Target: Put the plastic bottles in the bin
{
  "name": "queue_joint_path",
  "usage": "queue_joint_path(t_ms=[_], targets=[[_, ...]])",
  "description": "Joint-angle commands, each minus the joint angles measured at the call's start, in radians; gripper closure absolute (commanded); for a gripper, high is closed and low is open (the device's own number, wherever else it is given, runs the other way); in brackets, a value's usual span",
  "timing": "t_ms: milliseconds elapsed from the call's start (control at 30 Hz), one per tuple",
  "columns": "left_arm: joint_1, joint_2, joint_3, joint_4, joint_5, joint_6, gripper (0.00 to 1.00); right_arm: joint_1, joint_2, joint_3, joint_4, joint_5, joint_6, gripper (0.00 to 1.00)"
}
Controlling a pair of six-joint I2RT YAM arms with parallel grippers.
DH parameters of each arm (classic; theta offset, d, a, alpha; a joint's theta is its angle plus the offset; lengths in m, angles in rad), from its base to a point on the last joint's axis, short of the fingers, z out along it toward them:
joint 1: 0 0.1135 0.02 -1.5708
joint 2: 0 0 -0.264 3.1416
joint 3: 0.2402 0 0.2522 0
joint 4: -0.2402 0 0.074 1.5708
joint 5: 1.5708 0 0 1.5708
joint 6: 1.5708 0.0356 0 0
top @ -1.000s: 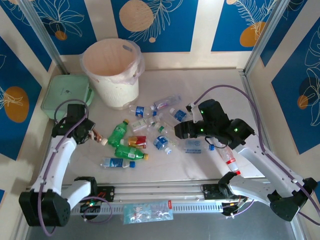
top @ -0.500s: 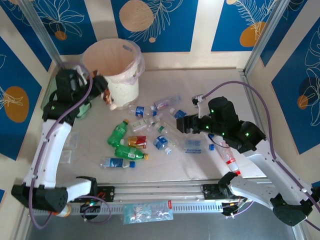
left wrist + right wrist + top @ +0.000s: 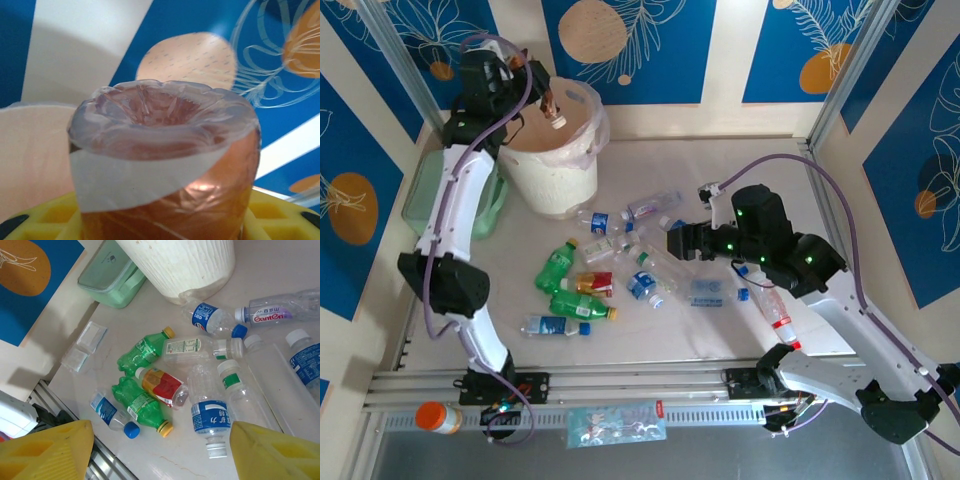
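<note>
One bottle (image 3: 165,150) clamped in left end effector (image 3: 545,98) above bin (image 3: 563,180), right end effector (image 3: 160,452) open

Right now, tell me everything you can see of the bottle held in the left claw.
The bottle is small, clear plastic tinted coppery brown, with a white label band round it and a dimpled base toward the wrist camera. The left claw is shut on it, yellow fingers either side. From above it hangs tilted over the open mouth of the bin, apparently clear of its rim.
</note>
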Motion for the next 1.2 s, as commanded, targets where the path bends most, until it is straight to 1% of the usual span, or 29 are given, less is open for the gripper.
queue_joint_path(t_ms=[0, 67, 200, 333, 467, 633, 800, 933, 1000, 1167], targets=[[-0.007, 0.057, 0.049, 0.017, -0.121, 0.065, 0.67, 0.000, -0.030, 0.029, -0.048, -0.010, 0.014, 0.27], [-0.011, 0.083, 0.033, 0.029, -0.184, 0.111, 0.67, 0.000, -0.048, 0.017, -0.053, 0.001, 0.014, 0.27], [-0.020, 0.124, 0.029, 0.021, -0.163, 0.161, 0.67, -0.002, -0.059, 0.003, -0.062, 0.030, 0.003, 0.27], [-0.042, 0.150, 0.005, 0.003, -0.173, 0.178, 0.63, -0.002, -0.049, 0.001, -0.061, 0.040, -0.003, 0.27], [-0.060, 0.169, -0.015, -0.011, -0.194, 0.183, 0.54, -0.002, -0.036, 0.018, -0.072, 0.044, -0.016, 0.27], [-0.061, 0.179, -0.045, -0.011, -0.182, 0.161, 0.51, -0.002, -0.049, 0.017, -0.075, 0.060, -0.029, 0.27], [-0.060, 0.191, -0.044, -0.030, -0.123, 0.112, 0.37, -0.002, -0.054, 0.013, -0.078, 0.056, -0.038, 0.27], [-0.061, 0.185, -0.044, -0.055, -0.118, 0.091, 0.25, -0.002, -0.069, 0.009, -0.075, 0.069, -0.038, 0.27], [-0.062, 0.176, -0.043, -0.066, -0.117, 0.095, 0.23, -0.002, -0.081, 0.008, -0.075, 0.072, -0.039, 0.27], [-0.061, 0.125, -0.044, -0.076, -0.127, 0.102, 0.22, -0.002, -0.104, 0.012, -0.085, 0.086, -0.046, 0.27]])
